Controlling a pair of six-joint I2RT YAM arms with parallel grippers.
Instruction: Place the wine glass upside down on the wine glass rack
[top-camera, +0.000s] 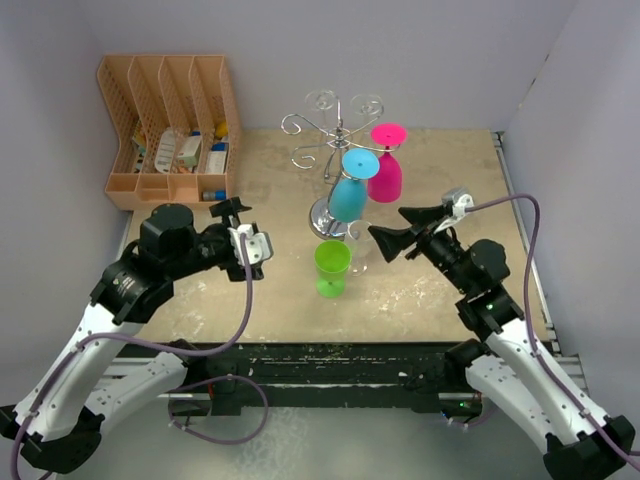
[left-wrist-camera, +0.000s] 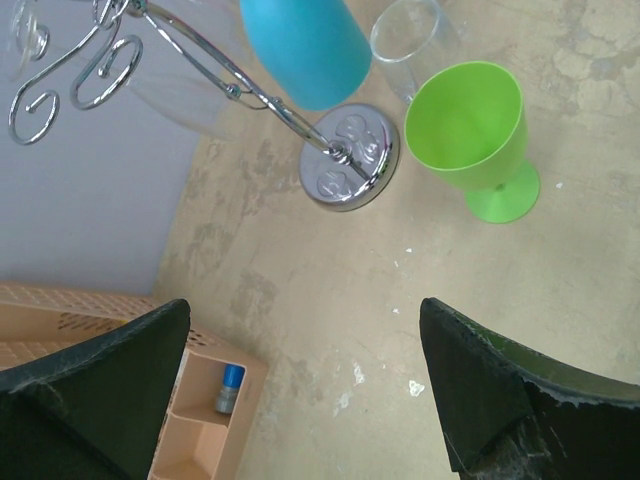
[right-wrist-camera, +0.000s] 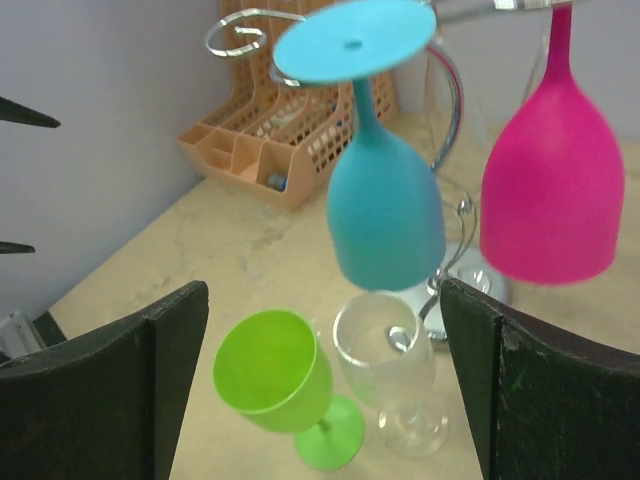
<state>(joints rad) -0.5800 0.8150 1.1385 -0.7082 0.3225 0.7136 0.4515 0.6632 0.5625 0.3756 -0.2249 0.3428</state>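
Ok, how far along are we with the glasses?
Done: the blue glass and pink glass hang upside down on the rack.
In hand: nothing. The left gripper and right gripper are both open and empty.
Left: the green glass and clear glass stand upright on the table by the rack's base.

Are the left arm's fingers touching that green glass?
Apart. The left wrist view shows a wide stretch of bare table between the left fingers and the green glass.

Green wine glass (right-wrist-camera: 275, 378) & clear wine glass (right-wrist-camera: 390, 362) upright nr chrome rack (left-wrist-camera: 348, 172) base
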